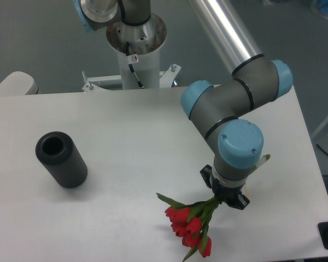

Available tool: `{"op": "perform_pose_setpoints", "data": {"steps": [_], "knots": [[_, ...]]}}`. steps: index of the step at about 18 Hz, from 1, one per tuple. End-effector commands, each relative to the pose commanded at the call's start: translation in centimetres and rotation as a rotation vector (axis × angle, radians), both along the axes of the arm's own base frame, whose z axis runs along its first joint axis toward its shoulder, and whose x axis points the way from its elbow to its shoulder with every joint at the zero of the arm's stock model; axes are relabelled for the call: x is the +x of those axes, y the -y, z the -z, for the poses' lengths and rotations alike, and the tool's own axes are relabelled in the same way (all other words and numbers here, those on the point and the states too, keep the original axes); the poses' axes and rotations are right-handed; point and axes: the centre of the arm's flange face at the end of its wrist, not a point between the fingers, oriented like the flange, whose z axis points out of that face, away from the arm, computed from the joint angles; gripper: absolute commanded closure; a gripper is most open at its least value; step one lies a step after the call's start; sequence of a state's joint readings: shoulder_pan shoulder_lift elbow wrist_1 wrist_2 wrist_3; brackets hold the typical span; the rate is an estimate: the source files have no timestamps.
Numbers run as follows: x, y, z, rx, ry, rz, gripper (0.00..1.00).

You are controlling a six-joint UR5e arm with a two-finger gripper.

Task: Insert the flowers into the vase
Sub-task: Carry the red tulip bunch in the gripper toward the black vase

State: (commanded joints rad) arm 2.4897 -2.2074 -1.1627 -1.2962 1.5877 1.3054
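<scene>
The vase [61, 159] is a dark grey cylinder standing on the white table at the left, its round hole facing up. The flowers [189, 224], red buds on green stems with narrow leaves, are near the table's front edge at the right. Their stems run up into my gripper [225, 197], which sits under the arm's wrist and looks shut on the stems. A stem end pokes out on the far side of the wrist. The fingertips themselves are mostly hidden by the wrist. The vase is far to the left of the gripper.
The arm's base column [135, 49] stands at the back centre behind the table [142, 125]. The table's right edge and front edge are close to the gripper. A pale rounded object [13, 84] sits at the back left corner.
</scene>
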Motion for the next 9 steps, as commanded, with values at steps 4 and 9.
{"op": "perform_pose_setpoints", "data": {"steps": [4, 9], "knots": [[0.1, -0.1, -0.2, 0.003, -0.002, 0.002, 0.88], [1.4, -0.4, 0.2, 0.007, 0.015, 0.004, 0.88]]}}
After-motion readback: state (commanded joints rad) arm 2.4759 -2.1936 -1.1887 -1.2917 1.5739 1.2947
